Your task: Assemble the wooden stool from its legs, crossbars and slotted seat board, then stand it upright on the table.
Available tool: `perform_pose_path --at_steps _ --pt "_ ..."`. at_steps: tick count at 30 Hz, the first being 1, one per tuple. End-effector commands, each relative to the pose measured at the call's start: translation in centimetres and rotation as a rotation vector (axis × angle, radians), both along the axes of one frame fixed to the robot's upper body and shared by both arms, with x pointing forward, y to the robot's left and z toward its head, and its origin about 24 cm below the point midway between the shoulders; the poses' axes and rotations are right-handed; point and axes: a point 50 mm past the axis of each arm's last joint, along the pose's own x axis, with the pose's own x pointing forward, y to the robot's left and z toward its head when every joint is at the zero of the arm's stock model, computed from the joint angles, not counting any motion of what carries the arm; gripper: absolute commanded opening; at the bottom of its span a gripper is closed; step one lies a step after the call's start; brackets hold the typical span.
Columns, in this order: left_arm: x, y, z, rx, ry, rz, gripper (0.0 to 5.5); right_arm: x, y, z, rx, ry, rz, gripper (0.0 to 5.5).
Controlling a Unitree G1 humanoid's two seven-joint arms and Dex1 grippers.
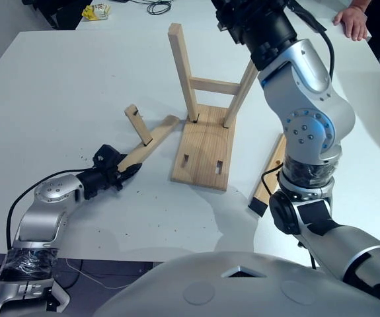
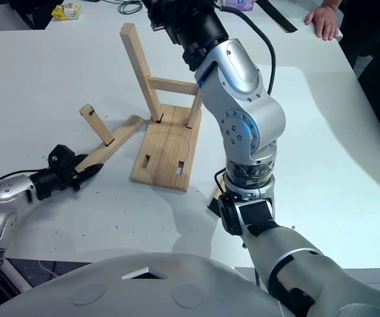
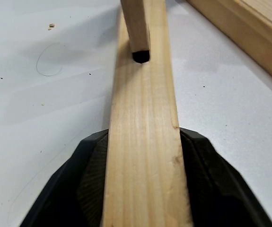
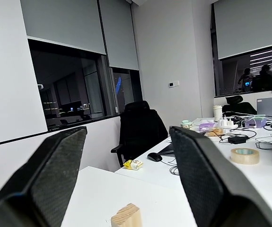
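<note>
While the left gripper (image 1: 129, 172) clamps a pale leg (image 1: 152, 140), the right gripper (image 4: 126, 161) gapes wide above the half-built stool (image 1: 203, 146).

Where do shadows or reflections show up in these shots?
Left eye view: the light is even, and the seat board throws only a thin shadow onto the table along its near edge. Left wrist view: a soft shadow lies beside the leg. Right wrist view: the dark windows reflect room lights.
</note>
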Motion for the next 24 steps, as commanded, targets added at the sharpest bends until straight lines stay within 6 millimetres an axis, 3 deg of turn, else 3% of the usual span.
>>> perform_pose_path --at_steps 1,5,8,10,14,19,24 --pt "-0.8 0.6 -1.0 0.010 0.068 0.067 2.05 0.0 -0.6 0.4 0.004 -0.020 -0.032 3.22" --pt "-0.4 0.5 -0.6 -0.060 0.040 0.126 2.05 0.3 -1.4 0.3 0.011 -0.008 -0.038 3.22" --pt "0.6 0.8 0.8 -0.187 -0.071 0.243 2.05 0.7 -2.6 -0.2 0.029 0.034 -0.002 3.22" --pt "2.0 1.1 3.1 -0.308 -0.225 0.321 2.05 0.9 -3.8 -0.5 0.053 0.078 0.063 3.22" --pt "3.8 1.2 9.7 -0.575 -0.582 0.370 2.05 0.9 -5.2 -0.9 0.029 0.120 0.219 3.22" --pt "3.4 -0.8 15.7 -0.820 -0.812 0.198 2.05 0.2 -5.4 -0.4 0.034 0.107 0.392 3.22" --pt "3.3 -5.0 16.9 -0.908 -0.742 -0.133 2.05 -0.9 -6.1 0.0 0.073 0.108 0.592 3.22"
